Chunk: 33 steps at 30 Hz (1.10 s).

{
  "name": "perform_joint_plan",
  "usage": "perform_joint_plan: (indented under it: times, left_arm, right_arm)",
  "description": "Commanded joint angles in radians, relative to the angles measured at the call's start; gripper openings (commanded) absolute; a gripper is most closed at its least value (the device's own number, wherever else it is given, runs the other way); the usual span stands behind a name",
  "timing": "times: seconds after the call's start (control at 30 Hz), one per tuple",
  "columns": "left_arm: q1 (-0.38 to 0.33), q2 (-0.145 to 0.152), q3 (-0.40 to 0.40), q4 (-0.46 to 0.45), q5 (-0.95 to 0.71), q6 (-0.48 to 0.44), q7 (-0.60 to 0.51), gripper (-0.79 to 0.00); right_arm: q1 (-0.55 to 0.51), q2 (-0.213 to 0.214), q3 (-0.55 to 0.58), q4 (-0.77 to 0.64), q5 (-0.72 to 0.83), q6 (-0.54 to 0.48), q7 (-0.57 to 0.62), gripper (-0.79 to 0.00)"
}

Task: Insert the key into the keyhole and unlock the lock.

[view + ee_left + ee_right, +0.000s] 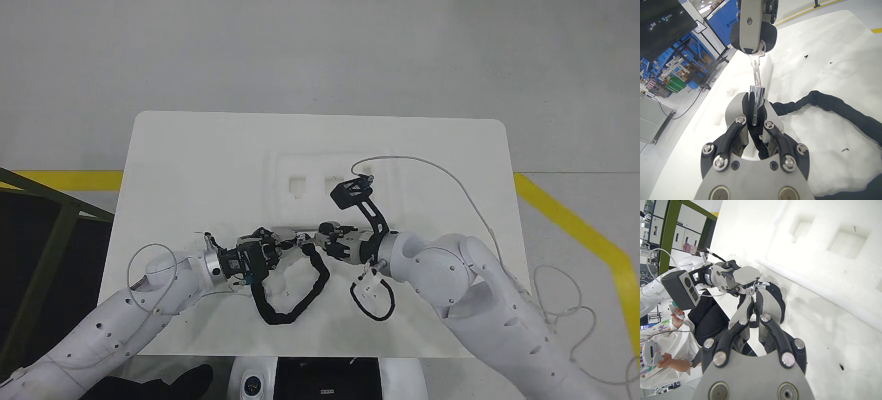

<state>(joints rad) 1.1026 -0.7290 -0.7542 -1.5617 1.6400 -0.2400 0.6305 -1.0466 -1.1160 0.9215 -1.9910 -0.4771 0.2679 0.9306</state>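
While the left pincer (756, 99) pinches the chrome lock cylinder (757, 92) at 6 o'clock of the foam tray (275, 200), the right pincer (758, 47), clamping the key (757, 73), should keep its blade coaxial and push straight; the tip seems barely entered.

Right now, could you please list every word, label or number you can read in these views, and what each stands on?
On the key: nothing legible.
On the lock: nothing legible.
On the blue board behind the table: one white brand word with a logo, left unquoted here.
On the dark screen: white marks, too small to read.
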Motion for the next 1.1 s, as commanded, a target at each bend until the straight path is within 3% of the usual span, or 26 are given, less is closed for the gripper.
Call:
perform_joint_plan:
  times: [0.0, 1.07]
  left_arm:
    - [0.000, 0.000, 0.000, 0.000, 0.000, 0.000, 0.000, -0.785]
    - [0.000, 0.000, 0.000, 0.000, 0.000, 0.000, 0.000, -0.785]
  right_arm:
    - [-0.001, -0.001, -0.001, 0.000, 0.001, 0.009, -0.003, -0.785]
    - [0.010, -0.026, -0.040, -0.019, -0.062, 0.072, -0.006, -0.785]
